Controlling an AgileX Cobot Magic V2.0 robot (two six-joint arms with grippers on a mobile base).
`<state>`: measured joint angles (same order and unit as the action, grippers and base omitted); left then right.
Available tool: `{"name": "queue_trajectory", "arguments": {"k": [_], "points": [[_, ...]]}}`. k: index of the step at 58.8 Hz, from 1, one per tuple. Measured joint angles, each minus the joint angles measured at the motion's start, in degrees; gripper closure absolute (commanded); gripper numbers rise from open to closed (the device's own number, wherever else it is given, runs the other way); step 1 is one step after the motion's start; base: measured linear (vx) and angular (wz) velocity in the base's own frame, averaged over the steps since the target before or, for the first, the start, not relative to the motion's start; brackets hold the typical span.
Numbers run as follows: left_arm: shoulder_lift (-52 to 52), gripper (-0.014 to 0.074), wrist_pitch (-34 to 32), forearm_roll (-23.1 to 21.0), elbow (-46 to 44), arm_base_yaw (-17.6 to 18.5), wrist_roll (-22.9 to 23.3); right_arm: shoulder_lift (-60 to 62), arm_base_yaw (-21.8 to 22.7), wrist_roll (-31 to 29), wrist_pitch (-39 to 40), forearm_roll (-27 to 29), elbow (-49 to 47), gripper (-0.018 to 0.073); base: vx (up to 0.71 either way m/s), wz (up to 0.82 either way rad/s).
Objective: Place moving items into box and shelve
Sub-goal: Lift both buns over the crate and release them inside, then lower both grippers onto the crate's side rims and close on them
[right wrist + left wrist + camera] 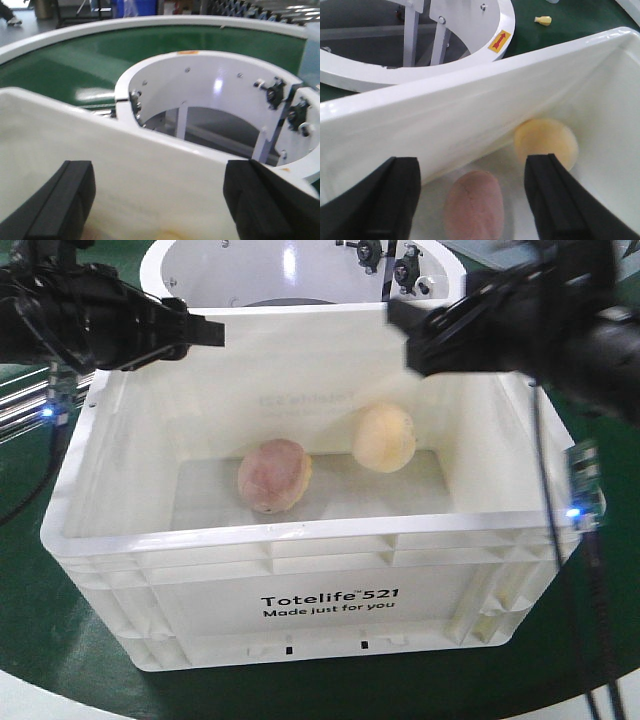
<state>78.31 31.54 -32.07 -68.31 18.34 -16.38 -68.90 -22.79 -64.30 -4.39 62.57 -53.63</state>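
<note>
Nearest the lens stands the box [330,610], its near wall printed "Totelife 521", resting on the green surface [60,670]. Both moving items lie on its floor. The pinkish-brown lump [274,475] sits near the middle and the pale yellow lump [384,437] sits farther back and to the right, against the far wall. The two are close but apart. Packing looks done, so what remains is lifting the crate to a shelf.

The left gripper [205,332] hangs over the far rim toward the left, and the right gripper [415,325] hangs over the same rim toward the right. Each wrist view shows black fingers [400,195] spread wide with nothing between them. The right pair [70,190] faces the rim and the white ring housing [210,80] beyond it. Whether either gripper touches the rim I cannot tell.

The crate looks stiff and hollow, probably light with only two soft lumps inside. Its bulk calls for both arms. The walls are smooth and glossy, so a pinch on plain wall would likely slip. The ribbed rim is the better hold, one gripper at each short end, closing over the lip. The lumps look squashy and free to roll, so the box should stay level. A tiny yellow piece [543,20] lies outside on the green, beyond the far wall.
</note>
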Motion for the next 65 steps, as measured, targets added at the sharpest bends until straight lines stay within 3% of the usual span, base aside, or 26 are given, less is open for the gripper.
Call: {"name": "queue_trajectory", "arguments": {"k": [9,15,22,32,49,65], "points": [[-4.47,0.0065,0.0,4.18,0.0,-1.54,3.93,3.81,13.47,1.89,-9.81,-0.69,-0.06,0.0027,0.0,0.0],[-6.96,0.0065,0.52,10.93,-0.01,-2.68,10.31,3.55,24.15,6.43,-20.54,-6.5,-0.06,0.0027,0.0,0.0],[-8.1,0.0065,4.82,19.61,-0.06,-3.46,19.08,3.07,30.64,11.46,-26.62,-11.54,0.0,0.0027,0.0,0.0],[-8.1,0.0065,6.6,22.12,4.05,-3.5,24.36,1.35,28.19,11.12,-28.63,-12.17,0.0,0.0027,0.0,0.0],[-7.82,0.0065,4.34,19.35,13.24,-3.5,25.41,-4.82,21.04,11.98,-28.73,-13.11,0.0,0.0032,0.0,0.0],[-7.64,0.0094,4.39,16.87,13.24,-3.68,25.41,-7.39,20.57,21.71,-30.95,-18.53,-0.44,0.0113,0.0,0.0]]}}
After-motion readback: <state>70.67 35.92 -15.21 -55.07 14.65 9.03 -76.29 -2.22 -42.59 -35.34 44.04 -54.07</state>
